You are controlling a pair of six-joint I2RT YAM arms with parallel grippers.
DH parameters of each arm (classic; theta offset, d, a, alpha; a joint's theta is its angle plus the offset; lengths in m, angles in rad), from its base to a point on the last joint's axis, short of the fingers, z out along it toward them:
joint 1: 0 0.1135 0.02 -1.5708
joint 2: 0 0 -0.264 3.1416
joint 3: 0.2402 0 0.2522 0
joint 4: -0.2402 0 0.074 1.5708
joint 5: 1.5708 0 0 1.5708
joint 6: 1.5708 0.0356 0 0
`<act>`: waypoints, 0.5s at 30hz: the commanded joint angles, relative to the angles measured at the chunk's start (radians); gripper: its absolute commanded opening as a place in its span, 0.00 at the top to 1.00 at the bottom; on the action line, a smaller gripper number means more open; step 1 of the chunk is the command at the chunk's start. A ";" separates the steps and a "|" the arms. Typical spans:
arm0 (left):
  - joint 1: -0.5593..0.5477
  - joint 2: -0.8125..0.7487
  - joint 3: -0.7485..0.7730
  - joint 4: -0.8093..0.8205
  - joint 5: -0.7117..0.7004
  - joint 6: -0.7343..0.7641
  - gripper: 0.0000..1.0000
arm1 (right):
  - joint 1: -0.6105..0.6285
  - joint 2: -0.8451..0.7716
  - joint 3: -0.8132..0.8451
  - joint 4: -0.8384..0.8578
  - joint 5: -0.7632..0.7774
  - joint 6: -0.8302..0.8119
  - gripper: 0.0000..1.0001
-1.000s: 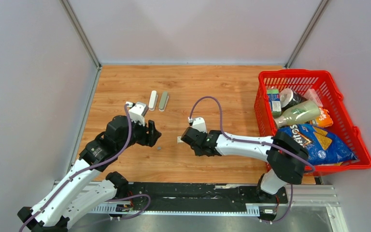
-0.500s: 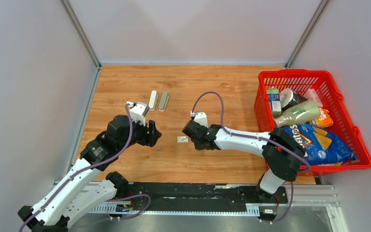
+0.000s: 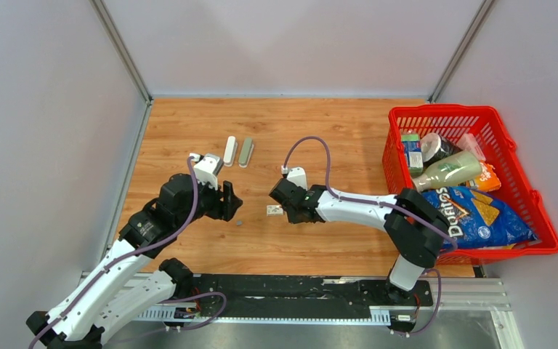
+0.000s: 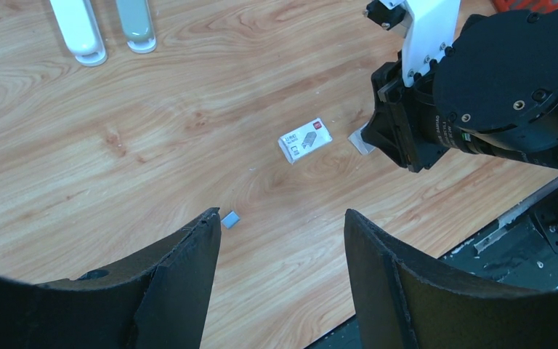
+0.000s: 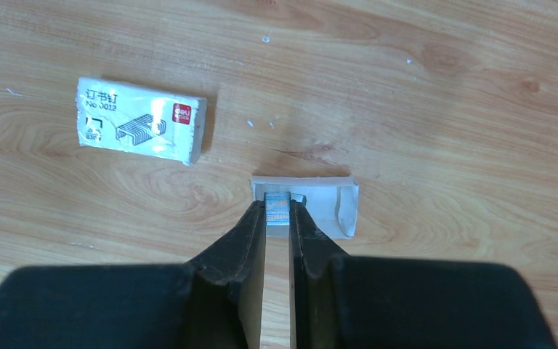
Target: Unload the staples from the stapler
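Red basket [image 3: 443, 109] at the right edge of the table [image 3: 320, 131] holds a blue chip bag [image 3: 479, 214] and a pale bottle [image 3: 450, 171]. Near the table centre lies a white printed box [image 5: 142, 120], an open white tray [image 5: 341, 207] just beside it.

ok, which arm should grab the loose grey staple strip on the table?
Left. The left gripper is open with the loose staple strip just off one fingertip. The right gripper is shut on a second staple strip over the white tray.

We see a wood-grain desk [image 3: 334, 123] boxed in by plain pale grey walls [image 3: 290, 43], with slim metal posts [image 3: 121, 51] at the two far corners, under even, soft light.
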 commanded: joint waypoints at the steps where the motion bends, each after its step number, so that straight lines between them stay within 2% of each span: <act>1: -0.005 -0.012 0.007 0.008 -0.001 0.025 0.29 | -0.003 0.016 0.045 0.035 0.001 -0.010 0.86; 15: -0.004 -0.017 0.002 0.008 -0.006 0.026 0.29 | -0.003 0.017 0.031 0.035 -0.006 -0.001 0.85</act>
